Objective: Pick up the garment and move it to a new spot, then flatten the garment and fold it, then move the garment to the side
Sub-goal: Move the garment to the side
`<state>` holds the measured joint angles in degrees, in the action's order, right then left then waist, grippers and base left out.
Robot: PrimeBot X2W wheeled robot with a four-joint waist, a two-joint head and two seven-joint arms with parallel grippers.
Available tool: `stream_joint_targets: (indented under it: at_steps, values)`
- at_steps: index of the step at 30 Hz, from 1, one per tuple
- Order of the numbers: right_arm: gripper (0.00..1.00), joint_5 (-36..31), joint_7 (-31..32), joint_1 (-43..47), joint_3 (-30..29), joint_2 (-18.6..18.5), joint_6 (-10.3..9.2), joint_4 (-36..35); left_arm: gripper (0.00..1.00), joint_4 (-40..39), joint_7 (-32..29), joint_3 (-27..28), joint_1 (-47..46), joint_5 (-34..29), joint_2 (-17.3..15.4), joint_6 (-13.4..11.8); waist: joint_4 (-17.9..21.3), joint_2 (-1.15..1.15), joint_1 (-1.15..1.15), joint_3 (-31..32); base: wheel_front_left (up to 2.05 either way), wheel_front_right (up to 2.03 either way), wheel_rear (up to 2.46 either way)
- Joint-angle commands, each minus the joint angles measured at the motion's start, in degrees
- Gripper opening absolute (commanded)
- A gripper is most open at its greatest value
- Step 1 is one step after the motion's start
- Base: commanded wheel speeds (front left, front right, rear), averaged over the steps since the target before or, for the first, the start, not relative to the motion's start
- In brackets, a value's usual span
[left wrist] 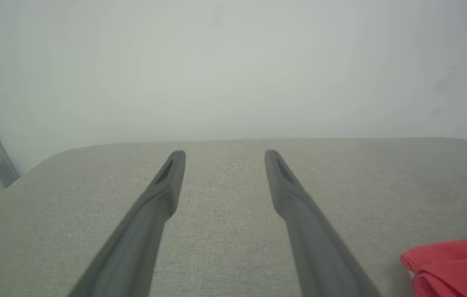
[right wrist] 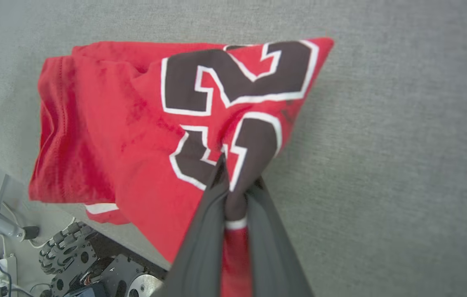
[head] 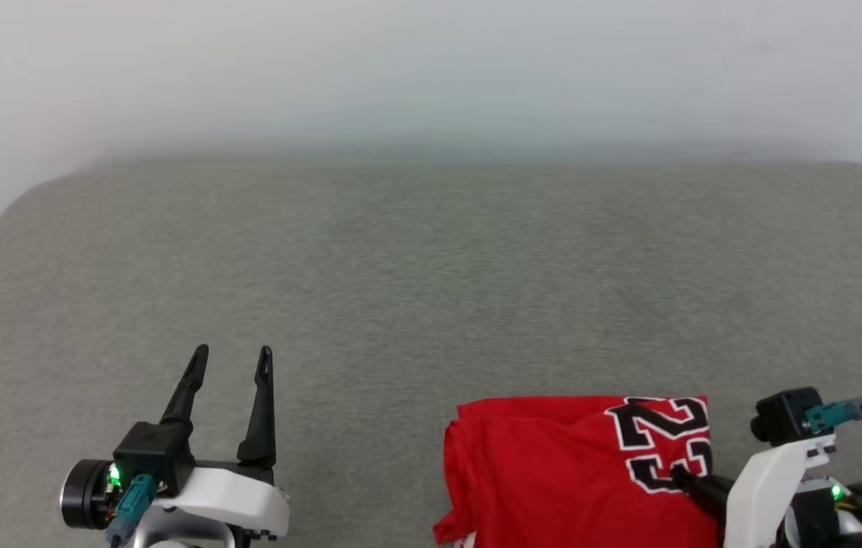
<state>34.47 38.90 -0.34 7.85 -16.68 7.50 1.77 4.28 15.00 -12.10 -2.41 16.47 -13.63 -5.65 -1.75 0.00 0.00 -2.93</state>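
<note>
- Left gripper (head: pixel 233 352) is sitting low on my left side over the grey fabric surface (head: pixel 431 289). Its fingers are spread apart with nothing between them.
- The left wrist view agrees: the left gripper (left wrist: pixel 224 153) shows two dark fingers with a wide gap, bare grey cloth under them and a pale wall (left wrist: pixel 233 62) behind.
- The garment (head: pixel 552 472) is down at the near right of the surface, folded into a rough block. The dark white-outlined digits face up along its right side.
- The near part of it runs out of the bottom of the head view. In the right wrist view the garment (right wrist: pixel 134 136) looks like it reaches the surface's near edge, and a bit of white trim (right wrist: pixel 101 208) peeks out there.
- Right gripper (head: pixel 680 476) comes in from the lower right with its fingers on the lettering.
- Up close, the right gripper (right wrist: pixel 237 173) is pinched tight on a bunch of fabric right at the dark digits. The cloth is gathered between the two fingers and tents up toward them.
- From the left wrist view I just catch a red corner of the garment (left wrist: pixel 451 264) at the lower right, well apart from those fingers.
- The robot's wheeled base (right wrist: pixel 66 251) shows below the surface's edge in the right wrist view.
</note>
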Motion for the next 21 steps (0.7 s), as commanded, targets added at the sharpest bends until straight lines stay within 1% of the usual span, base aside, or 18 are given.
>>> stream_joint_targets:
  at_steps: [1, 3, 6, 8, 13, 17, 21]
  values:
    - [0.0, -0.9, 0.4, -1.1, -0.6, -0.7, -0.02, -0.9, 1.0, -0.5, 0.2, 0.2, 0.6, -0.2, 0.0, 0.0, 4.5, 0.0, 0.0, 0.3, 0.0, 0.0, 0.0]
    - [0.0, -2.2, 1.2, -1.7, -1.0, -1.8, -0.02, -1.7, 1.0, -1.2, 0.2, 0.3, 0.5, -0.4, 0.0, 0.0, 7.4, 0.0, 0.0, -0.1, 0.0, 0.0, 0.0]
    - [0.0, -3.4, 2.0, -3.4, -1.4, -2.6, -0.02, -2.7, 1.0, -2.1, 0.2, 0.2, -0.4, -0.8, 0.0, 0.3, 11.9, 0.0, 0.0, -1.5, 0.0, 0.0, 0.0]
    - [0.0, -4.5, 1.7, -5.2, -1.9, -3.6, -0.02, -2.7, 1.0, -2.6, 0.2, 0.0, -1.2, -1.2, -0.1, 0.4, 14.6, 0.0, 0.0, -2.8, 0.0, 0.0, 0.0]
    - [0.0, -6.5, -0.8, -10.2, -2.3, -4.2, -0.02, 0.0, 1.0, -3.8, 0.0, -0.9, -3.6, -1.9, -0.8, 1.0, 20.0, 0.0, 0.0, -6.9, 0.0, 0.0, 0.0]
    - [0.0, -8.4, -3.6, -15.3, -3.3, -5.5, -0.02, 4.0, 1.0, -5.7, -1.0, -1.7, -6.4, -2.7, -1.7, 1.8, 22.4, 0.0, 0.0, -11.6, 0.0, 0.0, 0.0]
    - [0.0, -10.3, -6.9, -21.2, -4.5, -7.1, -0.03, 8.3, 1.0, -8.2, -2.7, -2.5, -9.7, -4.0, -3.1, 2.8, 23.4, 0.0, 0.0, -17.0, 0.0, 0.0, 0.0]
